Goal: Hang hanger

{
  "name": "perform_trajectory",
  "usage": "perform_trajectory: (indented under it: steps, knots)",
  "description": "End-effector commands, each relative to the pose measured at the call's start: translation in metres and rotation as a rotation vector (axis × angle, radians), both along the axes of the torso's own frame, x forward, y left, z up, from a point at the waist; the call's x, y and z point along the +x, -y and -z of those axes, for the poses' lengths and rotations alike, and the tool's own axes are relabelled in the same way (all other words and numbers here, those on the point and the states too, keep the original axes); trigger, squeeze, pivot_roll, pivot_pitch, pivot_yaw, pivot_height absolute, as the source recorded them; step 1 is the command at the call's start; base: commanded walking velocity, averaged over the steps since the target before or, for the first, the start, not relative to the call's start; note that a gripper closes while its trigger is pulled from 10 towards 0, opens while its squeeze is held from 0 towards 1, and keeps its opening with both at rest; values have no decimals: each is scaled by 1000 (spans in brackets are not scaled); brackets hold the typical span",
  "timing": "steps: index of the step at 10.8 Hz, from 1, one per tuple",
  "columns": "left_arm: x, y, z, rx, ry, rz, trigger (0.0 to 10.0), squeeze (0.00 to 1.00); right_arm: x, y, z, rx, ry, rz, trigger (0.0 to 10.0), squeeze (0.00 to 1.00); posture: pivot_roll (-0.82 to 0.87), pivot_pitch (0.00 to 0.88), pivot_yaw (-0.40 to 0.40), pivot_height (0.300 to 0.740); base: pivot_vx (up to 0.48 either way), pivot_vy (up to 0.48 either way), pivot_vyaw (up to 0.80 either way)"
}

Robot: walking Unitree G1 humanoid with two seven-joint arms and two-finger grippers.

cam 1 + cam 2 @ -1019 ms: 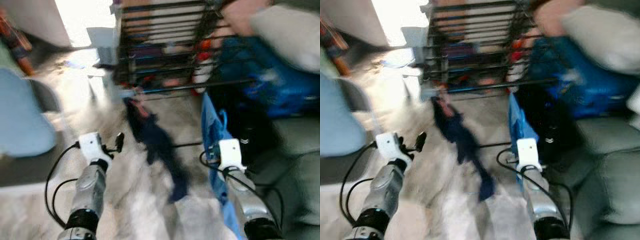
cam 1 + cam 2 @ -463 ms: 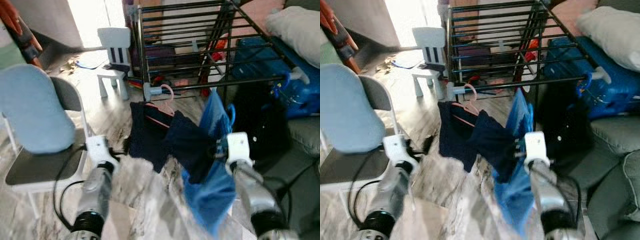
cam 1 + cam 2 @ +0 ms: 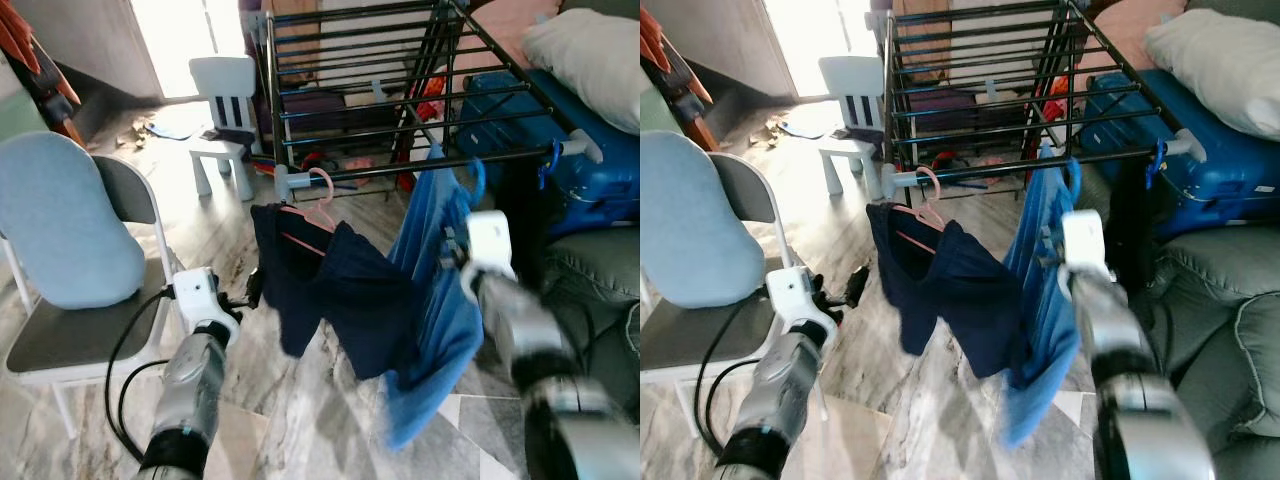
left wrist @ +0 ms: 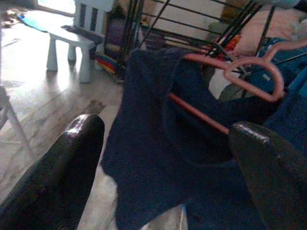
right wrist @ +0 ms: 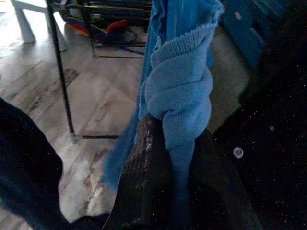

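A black metal drying rack (image 3: 400,90) with many thin bars stands in front of the robot. A pink plastic hanger (image 3: 318,205) hangs by its hook from the front bar of the rack, near the grey corner piece. A dark blue shirt (image 3: 330,285) is on the hanger and droops down toward the grey marble floor (image 3: 300,420).

Just beside the dark shirt, a bright blue knitted cloth (image 3: 435,300) is held up in front of the same bar. The right gripper (image 5: 168,158) is up at this blue cloth. In the right wrist view, a thick fold of the cloth sits squeezed between its two black fingers (image 5: 139,182), so they are pinching the cloth.

The left gripper (image 3: 250,288) is lower down, near the left edge of the dark blue shirt. In the left wrist view its two black fingers (image 4: 62,167) are spread wide apart with nothing between them, and the shirt and pink hanger are straight ahead of it.

A chair with a pale blue padded back (image 3: 60,230) stands on the robot's left. A small white plastic child's chair (image 3: 225,100) stands farther back, beside the rack. A big blue suitcase (image 3: 560,130) lies to the right of the rack with a white pillow (image 3: 590,50) above it. A grey sofa (image 3: 600,280) is at the right edge.
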State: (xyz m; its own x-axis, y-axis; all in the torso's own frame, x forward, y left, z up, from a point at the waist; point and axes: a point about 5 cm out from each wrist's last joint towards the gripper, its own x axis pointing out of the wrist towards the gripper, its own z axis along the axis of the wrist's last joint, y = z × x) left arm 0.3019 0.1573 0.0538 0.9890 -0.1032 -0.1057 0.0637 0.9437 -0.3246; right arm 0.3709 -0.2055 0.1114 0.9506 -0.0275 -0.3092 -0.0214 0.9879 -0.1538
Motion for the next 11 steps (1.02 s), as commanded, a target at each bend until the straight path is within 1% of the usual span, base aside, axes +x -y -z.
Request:
perform_trajectory:
  steps: [1, 2, 4, 5, 7, 8, 9, 11]
  knots:
    - [-3, -6, -1, 3, 0, -16, 10000, 0, 8, -9, -11, 8, 5, -42, 10000, 0, -128, 0, 64, 740, 0, 0, 0]
    - [-5, -9, -2, 6, -1, -22, 10000, 0, 12, -12, -14, 15, -15, -58, 10000, 0, -118, 0, 61, 740, 0, 0, 0]
    - [-18, -16, -3, 14, -11, -32, 10000, 0, 21, -18, -22, 39, -64, -87, 10000, 0, -71, 0, 52, 740, 0, 0, 0]
    - [-25, -20, -4, 15, -17, -39, 10000, 0, 24, -20, -28, 44, -72, -87, 10000, 0, -49, 0, 51, 740, 0, 0, 0]
    - [-32, -23, -9, 14, -26, -45, 10000, 0, 28, -20, -36, 64, -71, -82, 10000, 0, -32, 0, 54, 740, 0, 0, 0]
    - [-36, -24, -12, 4, -29, -35, 10000, 0, 28, -19, -36, 96, -91, -70, 10000, 0, -26, 0, 55, 740, 0, 0, 0]
    - [-41, -27, -13, 12, -41, -35, 10000, 0, 28, -18, -36, 143, -103, -39, 10000, 0, -9, 0, 54, 740, 0, 0, 0]
    - [-49, -32, -14, 15, -63, -41, 10000, 0, 24, -12, -27, 204, -140, 31, 10000, 0, 17, 0, 53, 740, 0, 0, 0]
